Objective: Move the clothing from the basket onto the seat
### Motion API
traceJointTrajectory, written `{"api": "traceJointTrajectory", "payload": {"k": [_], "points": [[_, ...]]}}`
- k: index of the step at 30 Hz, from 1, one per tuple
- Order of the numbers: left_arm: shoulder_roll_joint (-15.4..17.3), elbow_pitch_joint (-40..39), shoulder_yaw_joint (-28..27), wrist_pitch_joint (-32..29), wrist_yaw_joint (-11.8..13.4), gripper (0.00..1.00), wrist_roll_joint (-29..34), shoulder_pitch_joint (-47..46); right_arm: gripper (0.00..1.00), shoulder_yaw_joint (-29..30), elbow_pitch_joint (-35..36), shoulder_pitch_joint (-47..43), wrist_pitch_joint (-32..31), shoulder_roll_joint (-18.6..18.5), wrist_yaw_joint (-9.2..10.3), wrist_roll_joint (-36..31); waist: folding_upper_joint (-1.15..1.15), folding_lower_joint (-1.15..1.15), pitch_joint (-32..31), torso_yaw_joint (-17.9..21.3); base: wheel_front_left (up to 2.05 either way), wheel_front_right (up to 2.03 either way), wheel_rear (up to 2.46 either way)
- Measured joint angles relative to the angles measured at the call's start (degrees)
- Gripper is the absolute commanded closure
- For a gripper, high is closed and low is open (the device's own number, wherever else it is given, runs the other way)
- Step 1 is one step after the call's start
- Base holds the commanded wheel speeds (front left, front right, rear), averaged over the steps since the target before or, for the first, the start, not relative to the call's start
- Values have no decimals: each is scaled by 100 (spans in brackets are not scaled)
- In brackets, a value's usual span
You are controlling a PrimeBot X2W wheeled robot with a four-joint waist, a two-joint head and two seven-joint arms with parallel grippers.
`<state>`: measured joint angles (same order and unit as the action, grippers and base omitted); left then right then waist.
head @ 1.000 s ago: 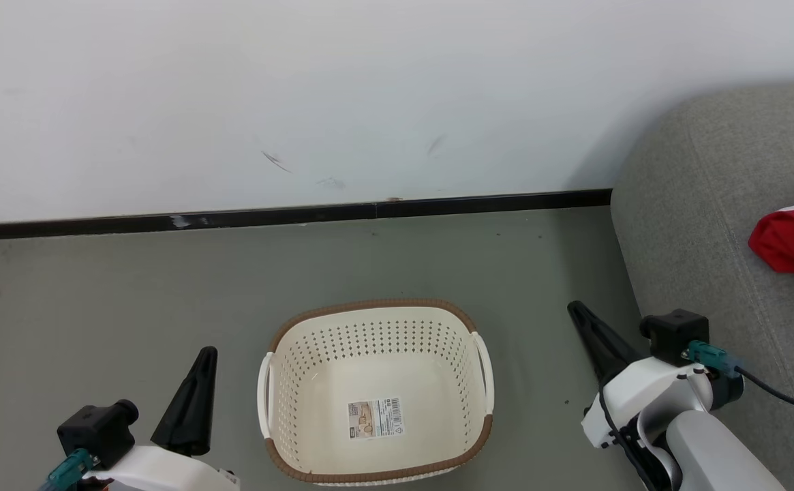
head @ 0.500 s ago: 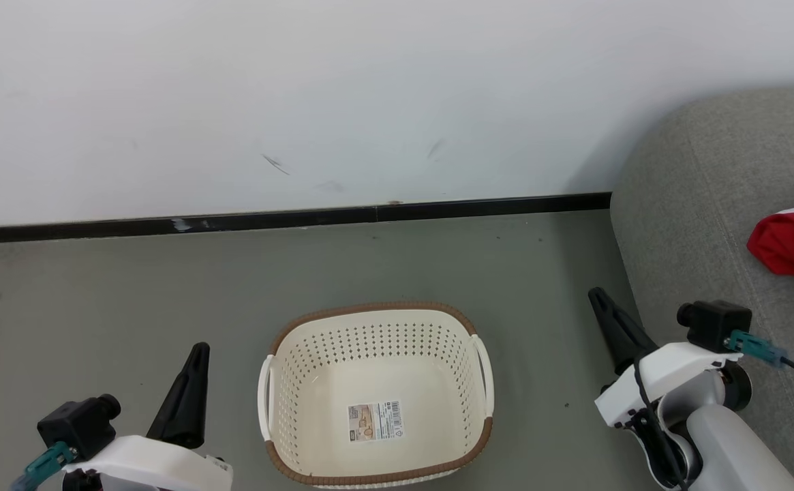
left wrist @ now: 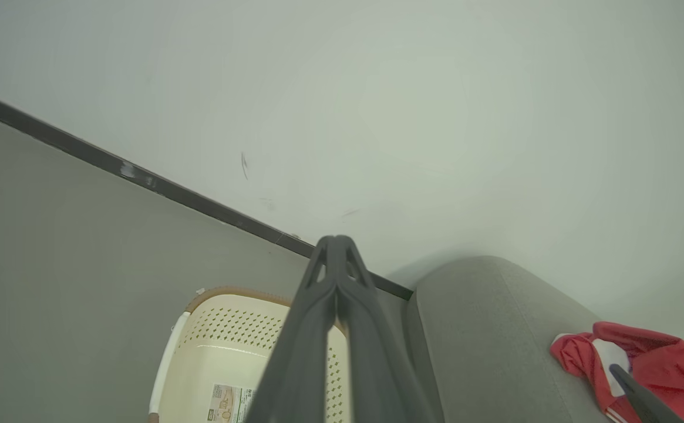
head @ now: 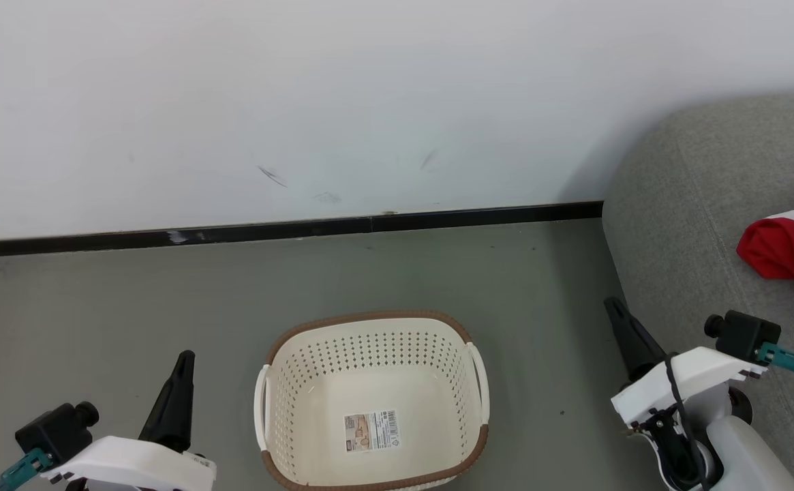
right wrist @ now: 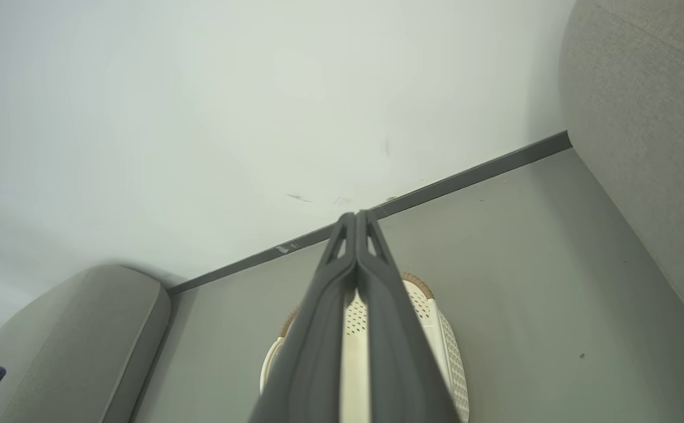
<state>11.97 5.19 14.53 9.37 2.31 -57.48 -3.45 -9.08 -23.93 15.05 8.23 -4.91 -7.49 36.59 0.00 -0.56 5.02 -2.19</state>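
Red clothing [head: 788, 245] lies on the grey seat [head: 683, 204] to my right, well apart from the cream basket [head: 369, 348]. That basket stands on the floor [head: 97, 307], its paper label [head: 371, 431] showing inside. My left hand [head: 185, 357] and right hand [head: 613, 304] flank it, fingers pressed together, pinching nothing.

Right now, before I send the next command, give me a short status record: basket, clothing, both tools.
basket: upright on the floor, no clothing inside, paper label on its bottom
clothing: red and white fabric lying on the seat, cut off at the head view's right edge; count cannot be told
left tool: shut, holding nothing, left of the basket
right tool: shut, holding nothing, between basket and seat
task status: looks done
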Motion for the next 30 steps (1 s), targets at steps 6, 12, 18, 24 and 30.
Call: {"api": "traceJointTrajectory", "payload": {"k": [6, 12, 18, 24, 30], "points": [[-82, 80, -155, -133, -67, 100, -377, 43, 100, 156, 104, -177, -151, 29, 0, 549, 0, -33, -111, 38, 0, 0, 0], [-133, 146, -287, -235, -147, 100, -693, 44, 100, 303, 168, -235, -278, 56, 0, 1026, 0, -44, -191, 64, 0, 0, 0], [-189, 214, -414, -370, -204, 100, -1003, 45, 100, 448, 230, -341, -388, 71, 0, 1490, 0, -37, -242, 82, 0, 0, 0], [-266, 304, -539, -479, -280, 100, -1314, 45, 100, 583, 304, -409, -528, 91, 0, 1958, 0, -9, -270, 99, 0, 0, 0], [-320, 385, -671, -578, -353, 100, -1630, 45, 100, 713, 348, -461, -631, 109, 0, 2430, 0, 21, -285, 115, 0, 0, 0]]}}
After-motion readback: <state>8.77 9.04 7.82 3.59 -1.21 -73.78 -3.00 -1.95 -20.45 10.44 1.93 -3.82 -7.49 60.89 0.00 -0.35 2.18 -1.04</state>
